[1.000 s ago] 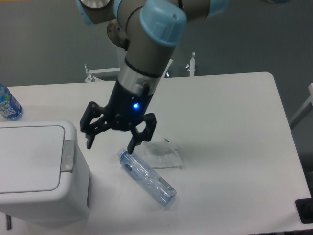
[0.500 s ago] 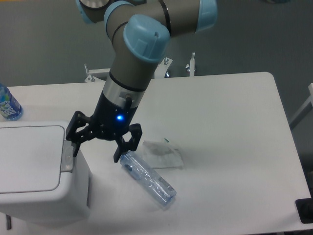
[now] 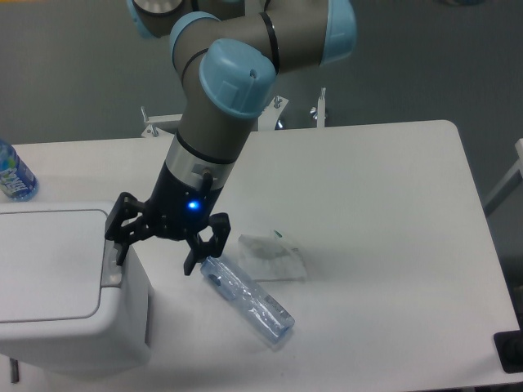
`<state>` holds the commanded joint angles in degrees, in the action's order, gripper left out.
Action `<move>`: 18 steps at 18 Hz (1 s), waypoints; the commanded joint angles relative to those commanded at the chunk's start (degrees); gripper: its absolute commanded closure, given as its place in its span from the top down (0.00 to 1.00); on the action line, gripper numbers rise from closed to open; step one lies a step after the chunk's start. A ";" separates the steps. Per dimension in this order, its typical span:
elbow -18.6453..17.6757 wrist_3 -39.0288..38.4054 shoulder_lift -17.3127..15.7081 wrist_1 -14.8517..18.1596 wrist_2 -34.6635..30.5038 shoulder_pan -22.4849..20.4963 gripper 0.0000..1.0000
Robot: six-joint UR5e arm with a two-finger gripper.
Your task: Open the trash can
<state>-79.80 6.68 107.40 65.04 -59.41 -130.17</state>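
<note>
Gripper, jaws spread, has shifted left over the trash can tab; clear bottle lies beside it.

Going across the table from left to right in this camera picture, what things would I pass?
Blue-capped water bottle at the far left edge → white trash can → the robot's gripper, open above the can's grey button tab → clear plastic bottle lying on its side → crumpled clear plastic bag.
</note>
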 joint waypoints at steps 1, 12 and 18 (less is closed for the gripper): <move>0.00 0.00 0.00 0.00 0.00 0.00 1.00; -0.79 0.00 0.09 -0.70 0.00 0.09 1.00; -0.79 0.00 0.09 -0.70 0.00 0.09 1.00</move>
<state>-80.60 6.68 107.49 64.34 -59.41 -130.08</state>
